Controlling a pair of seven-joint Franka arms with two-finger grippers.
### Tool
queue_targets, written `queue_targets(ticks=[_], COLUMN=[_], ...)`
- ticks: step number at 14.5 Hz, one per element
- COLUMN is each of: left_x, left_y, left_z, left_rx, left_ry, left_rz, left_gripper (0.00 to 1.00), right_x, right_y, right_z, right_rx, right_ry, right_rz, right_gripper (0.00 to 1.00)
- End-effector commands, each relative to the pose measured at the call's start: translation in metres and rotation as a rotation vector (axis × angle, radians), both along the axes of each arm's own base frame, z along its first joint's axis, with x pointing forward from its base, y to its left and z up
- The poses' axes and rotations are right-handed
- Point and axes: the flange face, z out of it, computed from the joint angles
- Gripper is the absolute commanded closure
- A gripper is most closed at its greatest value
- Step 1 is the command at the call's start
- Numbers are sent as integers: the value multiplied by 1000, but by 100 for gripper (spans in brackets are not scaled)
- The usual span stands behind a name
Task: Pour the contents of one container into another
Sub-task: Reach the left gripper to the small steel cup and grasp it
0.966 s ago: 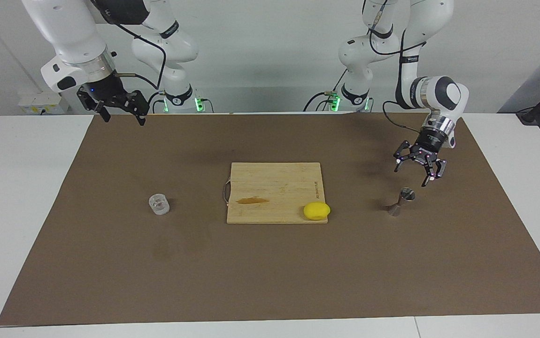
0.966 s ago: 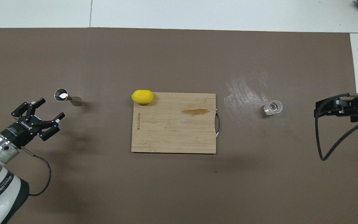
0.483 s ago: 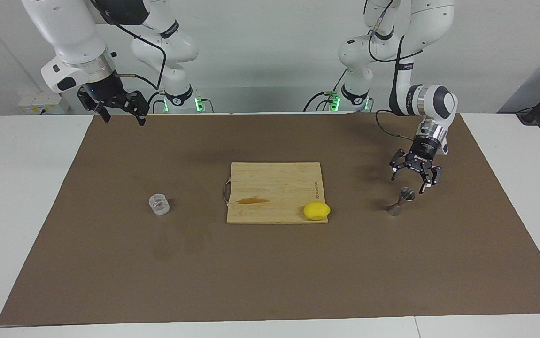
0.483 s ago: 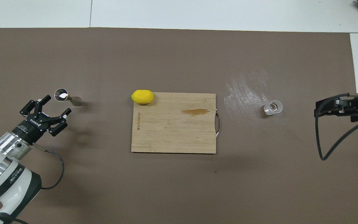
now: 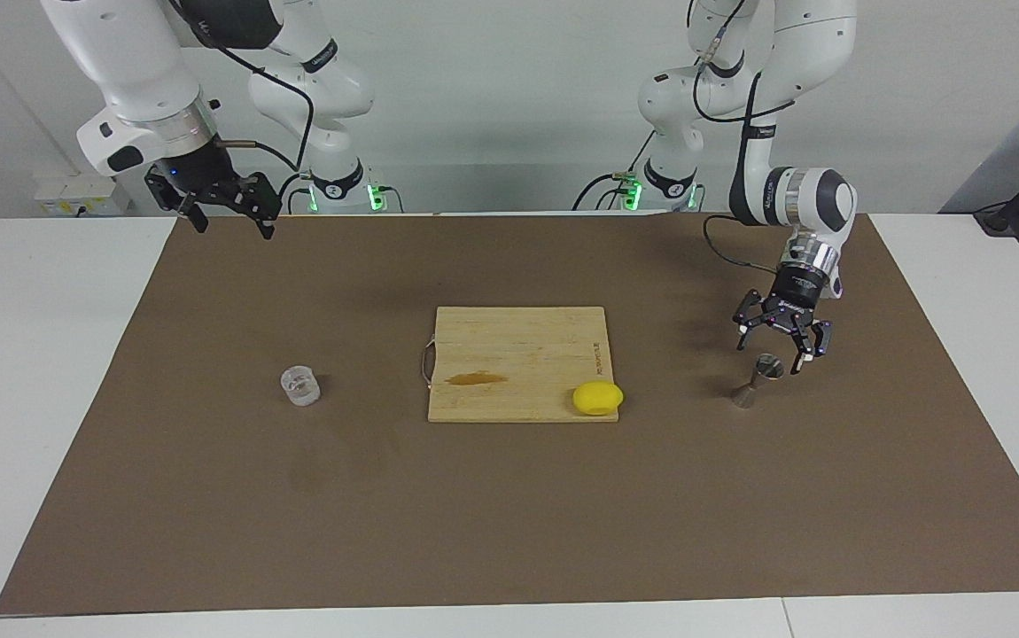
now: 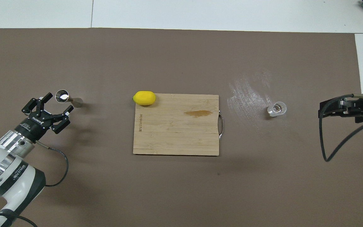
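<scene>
Left tool (image 5: 777,346) hangs with its fingers spread apart and nothing between them, just above the steel jigger (image 5: 758,381) and not touching it; right tool (image 5: 228,213) waits raised over the mat's edge nearest the robots, fingers apart and empty; a white worktop (image 5: 40,354) carries a brown mat (image 5: 509,496), with a pale wall at the robots' end; the left arm bends down from its base, wrist pointing nearly sideways; the jigger stands upright toward the left arm's end of the worktop; the clear cup (image 5: 300,386) stands toward the right arm's end, well apart from it; between them lies a wooden cutting board (image 5: 518,350) bearing a brown stain (image 5: 476,379), with a lemon (image 5: 598,398) on the board's corner nearest the jigger.
</scene>
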Motion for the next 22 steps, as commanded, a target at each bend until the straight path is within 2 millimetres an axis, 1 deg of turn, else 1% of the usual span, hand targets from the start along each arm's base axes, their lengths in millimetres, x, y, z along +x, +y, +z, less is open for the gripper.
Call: queue_targets(ticks=[1, 5, 7, 11, 12, 14, 16, 19, 20, 21, 22], left_x=[6, 10, 13, 12, 11, 11, 11, 11, 11, 11, 11], left_y=[-2, -1, -10, -10, -10, -10, -10, -10, -10, -10, -10], left_z=[-3, -1, 1, 0, -1, -1, -1, -1, -1, -1, 0], left_rx=[14, 4, -3, 3, 5, 7, 8, 8, 8, 6, 8], left_ry=[3, -4, -9, -7, -3, -2, -1, -1, 0, 0, -3], left_rz=[23, 50, 53, 53, 56, 54, 57, 56, 56, 55, 55], left_gripper=[0, 4, 6, 13, 18, 23, 30, 35, 39, 46, 58], right_x=[-7, -6, -8, -8, -7, -7, -7, -8, -7, -7, -7], right_y=[-4, -4, -5, -7, -6, -8, -7, -7, -7, -7, -7], right_z=[0, -1, 0, 1, 1, 1, 1, 1, 0, 1, 1], right_rx=[6, 6, 6, 5, 5, 5, 5, 4, 4, 4, 4], right_ry=[-18, -30, -33, -35, -37, -35, -35, -35, -33, -35, -33], right_rz=[12, 10, 7, 4, 4, 4, 7, 9, 10, 12, 13], right_gripper=[0, 0, 0, 0, 0, 0, 0, 0, 0, 0, 0])
